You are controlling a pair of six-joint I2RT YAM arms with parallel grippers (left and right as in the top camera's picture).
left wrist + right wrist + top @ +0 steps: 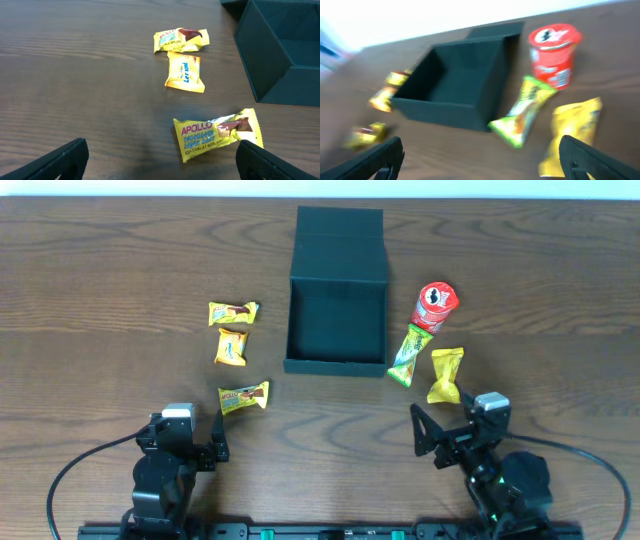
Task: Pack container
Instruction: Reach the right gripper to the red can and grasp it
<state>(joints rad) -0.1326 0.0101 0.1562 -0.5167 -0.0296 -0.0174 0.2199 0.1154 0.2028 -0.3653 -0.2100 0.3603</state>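
Observation:
The dark teal container (336, 363) stands open at the table's centre, its flat lid (340, 225) laid back behind it; it also shows in the left wrist view (260, 65) and the right wrist view (440, 107). Three yellow snack packets (243, 396) (231, 346) (232, 312) lie to its left. A red cup (434, 304), a green packet (406, 355) and a yellow packet (446, 374) lie to its right. My left gripper (160, 162) is open and empty, just short of the Apollo packet (217, 134). My right gripper (480, 157) is open and empty, near the yellow packet (575, 127).
The wooden table's front edge (320, 525) lies just behind both arm bases, with cables trailing off each side. A pale wall runs along the table's far edge.

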